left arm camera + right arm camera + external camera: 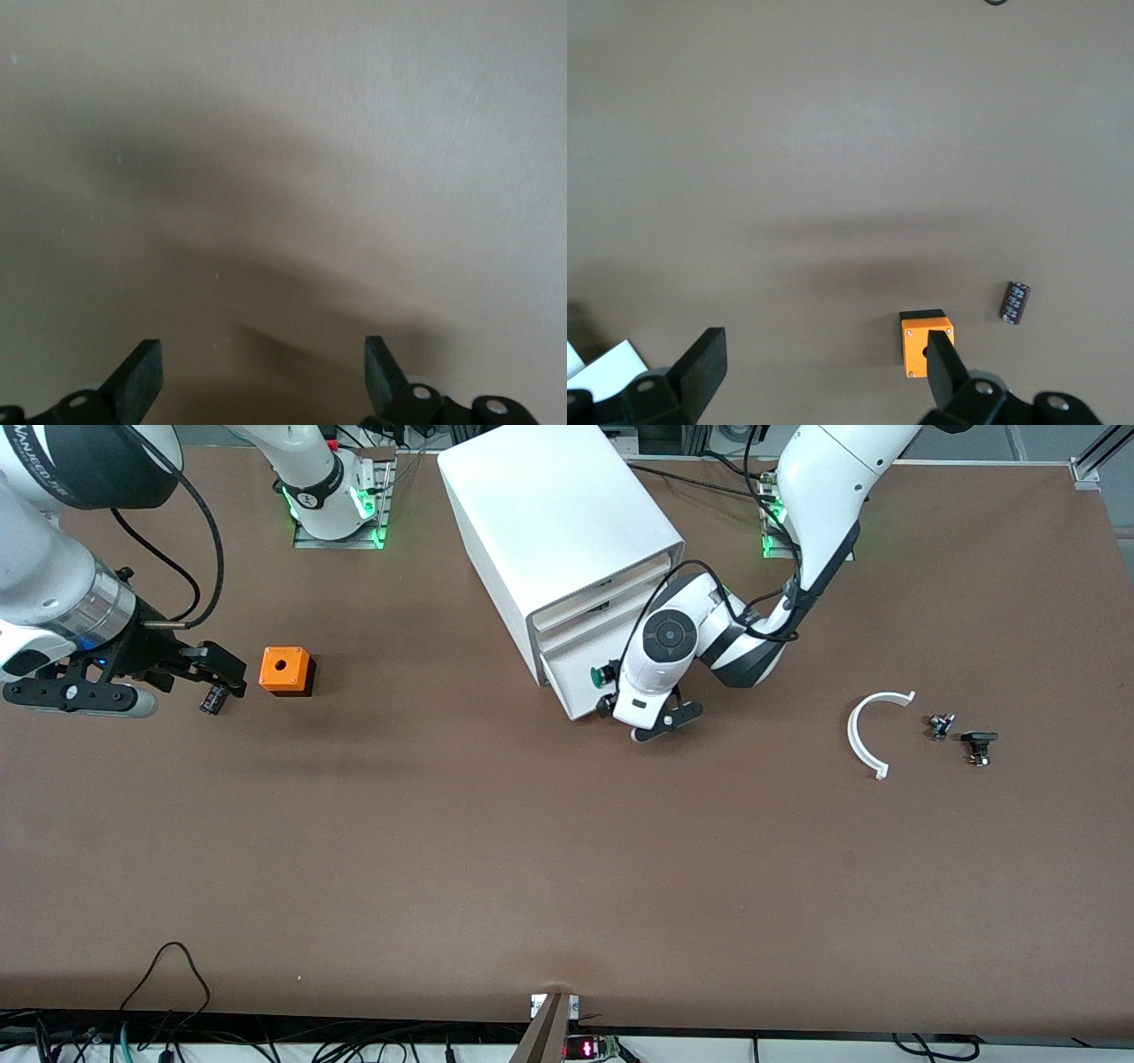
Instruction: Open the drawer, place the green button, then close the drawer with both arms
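Observation:
The white cabinet (558, 514) stands at the table's back middle, its three drawers stacked in its front. The lowest drawer (571, 686) shows its white front. The green-capped button (605, 676) sits right against that front; I cannot tell whether it rests on the table or in the drawer. My left gripper (669, 722) is low beside the button, open and empty; its wrist view shows open fingertips (142, 376) over a plain pale surface. My right gripper (199, 673) hangs open and empty over the right arm's end of the table, fingertips (700, 367) wide apart.
An orange cube with a hole (285, 670) (926, 348) and a small dark cylinder (213, 698) (1014, 303) lie beside the right gripper. Toward the left arm's end lie a white curved strip (873, 731) and two small dark parts (941, 726) (979, 746).

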You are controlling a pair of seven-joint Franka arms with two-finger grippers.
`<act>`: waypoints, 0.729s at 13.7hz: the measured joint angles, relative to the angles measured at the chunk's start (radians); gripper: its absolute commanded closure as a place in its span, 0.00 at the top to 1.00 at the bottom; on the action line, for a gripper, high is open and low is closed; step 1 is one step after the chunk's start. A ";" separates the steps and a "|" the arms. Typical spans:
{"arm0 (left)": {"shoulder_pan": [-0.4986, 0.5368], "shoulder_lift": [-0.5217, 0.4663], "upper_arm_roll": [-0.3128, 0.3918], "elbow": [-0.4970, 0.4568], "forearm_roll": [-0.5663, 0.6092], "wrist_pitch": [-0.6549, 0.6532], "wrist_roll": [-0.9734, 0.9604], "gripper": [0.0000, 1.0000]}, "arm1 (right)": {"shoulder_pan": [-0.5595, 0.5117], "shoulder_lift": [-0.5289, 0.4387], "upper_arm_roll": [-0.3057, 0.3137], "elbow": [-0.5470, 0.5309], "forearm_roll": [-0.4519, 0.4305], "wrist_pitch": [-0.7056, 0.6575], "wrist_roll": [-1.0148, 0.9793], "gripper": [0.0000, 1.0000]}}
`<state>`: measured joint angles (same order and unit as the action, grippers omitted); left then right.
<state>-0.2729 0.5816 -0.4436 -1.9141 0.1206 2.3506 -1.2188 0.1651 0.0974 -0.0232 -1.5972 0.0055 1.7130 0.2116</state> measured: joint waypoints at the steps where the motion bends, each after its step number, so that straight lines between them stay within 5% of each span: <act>1: 0.001 -0.003 -0.014 -0.006 0.000 0.000 -0.010 1.00 | -0.094 -0.009 0.092 0.000 -0.001 -0.008 0.000 1.00; 3: 0.001 -0.008 -0.049 -0.022 0.000 0.000 -0.040 1.00 | -0.160 -0.027 0.151 -0.001 -0.001 -0.021 0.000 1.00; 10: 0.007 -0.010 -0.117 -0.043 0.000 -0.005 -0.085 1.00 | -0.165 -0.040 0.157 -0.002 -0.016 -0.048 0.000 1.00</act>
<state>-0.2661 0.5716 -0.5607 -1.9566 0.1206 2.3458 -1.3033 -0.0003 0.0571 0.1339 -1.5990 -0.0110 1.6648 0.2116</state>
